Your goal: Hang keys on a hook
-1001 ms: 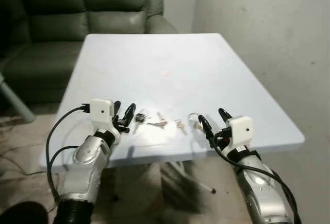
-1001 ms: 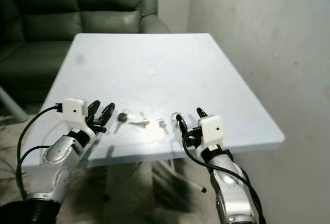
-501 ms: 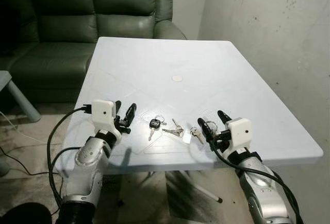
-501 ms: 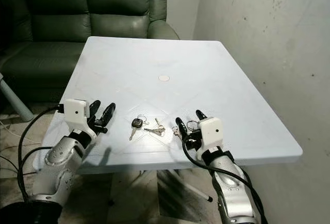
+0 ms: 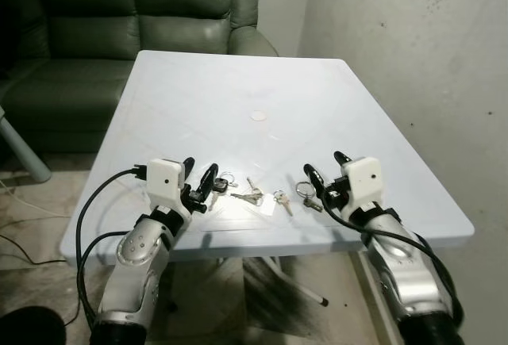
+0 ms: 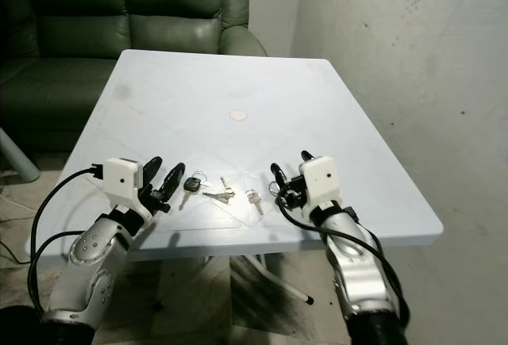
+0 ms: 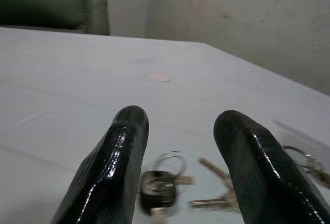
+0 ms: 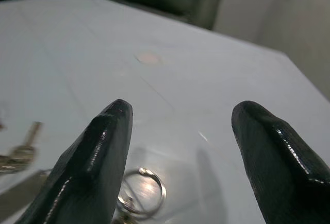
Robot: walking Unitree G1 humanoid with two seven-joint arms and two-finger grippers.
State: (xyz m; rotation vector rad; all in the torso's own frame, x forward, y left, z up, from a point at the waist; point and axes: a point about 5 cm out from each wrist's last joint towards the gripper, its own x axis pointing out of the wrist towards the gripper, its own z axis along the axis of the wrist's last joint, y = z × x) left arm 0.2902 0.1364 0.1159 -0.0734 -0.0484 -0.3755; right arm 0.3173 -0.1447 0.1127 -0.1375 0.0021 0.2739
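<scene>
The keys (image 5: 254,195) are lying in a loose row on the table (image 5: 238,99), close to its near edge and about midway between the near corners. At the left end of the row a key with a black head (image 5: 220,182) is lying with a small ring touching it. Beside it, toward the middle, a pair of plain silver keys (image 6: 220,194) is resting flat, and a further small key (image 5: 280,198) is lying just to their right. At the right end a metal ring (image 8: 140,190) with something hanging from it is sitting on the surface; what is attached looks like another key or tag, though the blur makes it hard to tell.

The left gripper (image 5: 200,184) is hovering near the black-headed key, its two black fingers (image 7: 111,170) spread apart and holding nothing. The right gripper (image 5: 324,177) is hovering by the metal ring at the other end, its fingers (image 8: 93,157) likewise parted and empty.

A small round pale spot (image 5: 259,115) is showing near the middle of the table. Beyond the far edge a dark green sofa (image 5: 119,20) is standing, and a bare grey wall (image 5: 429,59) is running along the right edge.
</scene>
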